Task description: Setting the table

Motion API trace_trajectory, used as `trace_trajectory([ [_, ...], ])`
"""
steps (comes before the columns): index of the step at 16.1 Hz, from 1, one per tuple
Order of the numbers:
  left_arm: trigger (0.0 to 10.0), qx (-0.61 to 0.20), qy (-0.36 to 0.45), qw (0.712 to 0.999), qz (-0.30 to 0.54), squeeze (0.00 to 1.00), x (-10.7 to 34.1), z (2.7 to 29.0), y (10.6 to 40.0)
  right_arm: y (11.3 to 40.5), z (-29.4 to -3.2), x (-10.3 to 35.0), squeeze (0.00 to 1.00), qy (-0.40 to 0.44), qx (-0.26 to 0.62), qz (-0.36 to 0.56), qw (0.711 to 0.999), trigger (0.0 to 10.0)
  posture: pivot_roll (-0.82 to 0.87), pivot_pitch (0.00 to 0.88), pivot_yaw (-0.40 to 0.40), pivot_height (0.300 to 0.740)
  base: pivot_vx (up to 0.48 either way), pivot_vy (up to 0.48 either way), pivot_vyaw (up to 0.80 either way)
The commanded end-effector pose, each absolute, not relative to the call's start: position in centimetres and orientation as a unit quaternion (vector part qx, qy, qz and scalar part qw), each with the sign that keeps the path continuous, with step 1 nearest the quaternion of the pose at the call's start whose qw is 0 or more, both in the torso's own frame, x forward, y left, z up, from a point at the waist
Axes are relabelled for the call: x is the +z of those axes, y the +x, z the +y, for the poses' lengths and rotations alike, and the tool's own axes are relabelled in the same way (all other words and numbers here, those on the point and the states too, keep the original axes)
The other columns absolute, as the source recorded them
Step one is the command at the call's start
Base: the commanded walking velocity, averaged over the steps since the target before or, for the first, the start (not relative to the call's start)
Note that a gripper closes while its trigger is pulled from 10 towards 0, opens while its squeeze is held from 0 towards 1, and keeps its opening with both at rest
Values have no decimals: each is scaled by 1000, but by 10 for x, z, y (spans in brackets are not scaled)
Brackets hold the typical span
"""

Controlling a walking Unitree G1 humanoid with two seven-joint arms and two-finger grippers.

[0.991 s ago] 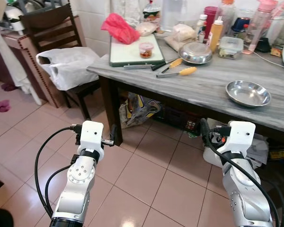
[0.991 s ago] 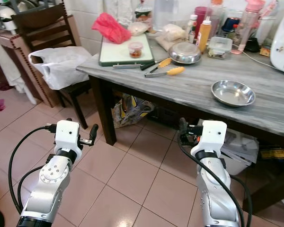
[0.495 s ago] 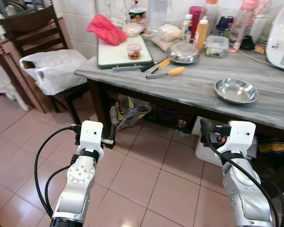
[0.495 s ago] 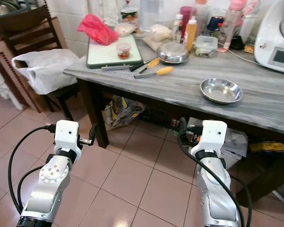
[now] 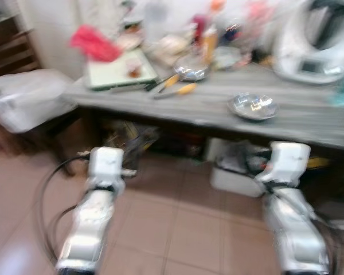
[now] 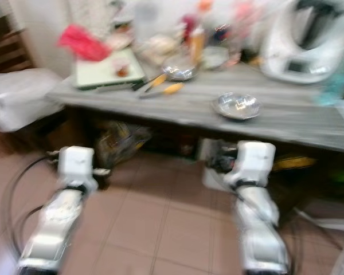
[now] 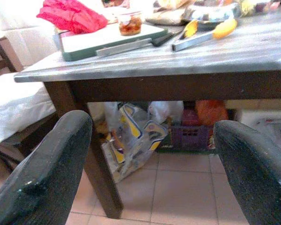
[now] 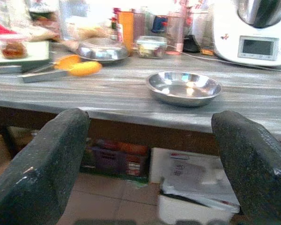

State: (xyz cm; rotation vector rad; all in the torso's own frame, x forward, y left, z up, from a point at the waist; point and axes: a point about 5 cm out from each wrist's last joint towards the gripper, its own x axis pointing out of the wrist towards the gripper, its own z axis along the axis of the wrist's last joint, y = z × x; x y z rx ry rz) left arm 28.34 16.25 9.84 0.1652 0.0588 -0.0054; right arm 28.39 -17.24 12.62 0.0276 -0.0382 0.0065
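Observation:
The eye views are blurred. A grey wooden table [image 5: 309, 117] stands before me. On it lie a shallow steel bowl [image 5: 251, 106], yellow-handled tongs [image 5: 175, 90], a second steel dish [image 5: 189, 70] and a green-edged cutting board [image 5: 117, 67] bearing a small jar and a red bag. Both grippers are held in front of the table, a little above the height of its top. My left gripper [image 7: 150, 178] is open and empty, facing the table's corner leg. My right gripper [image 8: 150, 173] is open and empty too, facing the steel bowl [image 8: 184, 87].
A white kitchen appliance [image 5: 312, 40] and several bottles crowd the table's back. A white plastic bag [image 5: 23, 97] rests on a chair at the left. Bags [image 7: 131, 136] and a white box [image 8: 196, 187] sit under the table on the tiled floor.
The whole picture has shifted left and blurred, so the camera is turning right; the white appliance has come into view. Both arms keep the same pose with fingers open.

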Motion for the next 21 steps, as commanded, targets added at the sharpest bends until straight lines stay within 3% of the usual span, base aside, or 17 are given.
trace_trajectory([
  [1, 10000, -12, 80, 997, 19, 0, 103, 154, 286, 284, -181, 127, 0, 7, -9, -19, 1000, 10000, -40, 0, 13, 740, 0, 0, -800],
  [9, 10000, -6, 76, 997, -2, 0, 110, 164, 280, 278, -184, 129, 0, 7, -11, -26, 1000, 10000, -45, 0, 13, 740, 0, 0, -800],
  [21, 10000, -32, 95, 995, 5, 0, 108, 159, 282, 277, -178, 130, 0, 6, -1, -32, 999, 10000, -47, 0, 21, 740, 0, 0, 0],
])
